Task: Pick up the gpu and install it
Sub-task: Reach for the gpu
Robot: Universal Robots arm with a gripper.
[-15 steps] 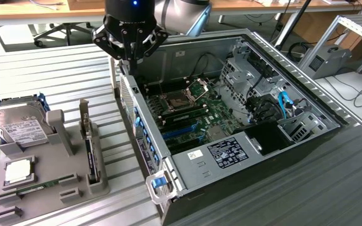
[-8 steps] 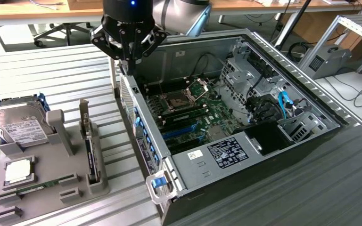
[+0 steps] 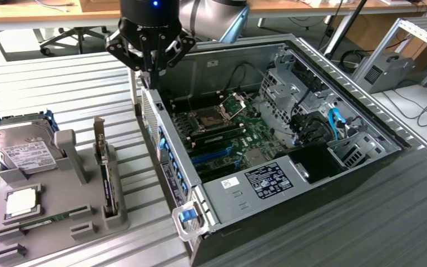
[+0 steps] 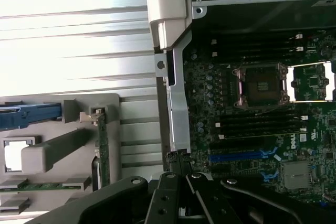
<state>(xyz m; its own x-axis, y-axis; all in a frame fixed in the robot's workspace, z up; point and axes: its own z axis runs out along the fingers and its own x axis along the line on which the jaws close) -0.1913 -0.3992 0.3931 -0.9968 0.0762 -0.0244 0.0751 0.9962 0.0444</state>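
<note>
The gpu (image 3: pixel 108 173) stands on edge in a slot of the grey parts holder (image 3: pixel 80 222), on the exterior view's left of the open computer case (image 3: pixel 221 194). In the wrist view the gpu (image 4: pixel 103 148) shows as a thin green edge in the holder. My gripper (image 3: pixel 148 71) hangs above the case's near wall, up and to the exterior view's right of the gpu, well apart from it. Its fingers are shut together with nothing between them. In the wrist view the gripper (image 4: pixel 178 157) has its tips over the case wall.
The motherboard (image 3: pixel 221 130) lies bare inside the case, with blue card slots (image 4: pixel 241 156) and an open processor socket (image 4: pixel 262 85). On the holder are a silver hard drive (image 3: pixel 20 147), a processor chip (image 3: pixel 22 203) and a memory stick (image 3: pixel 50 218). Slatted metal table (image 3: pixel 65 89) all around.
</note>
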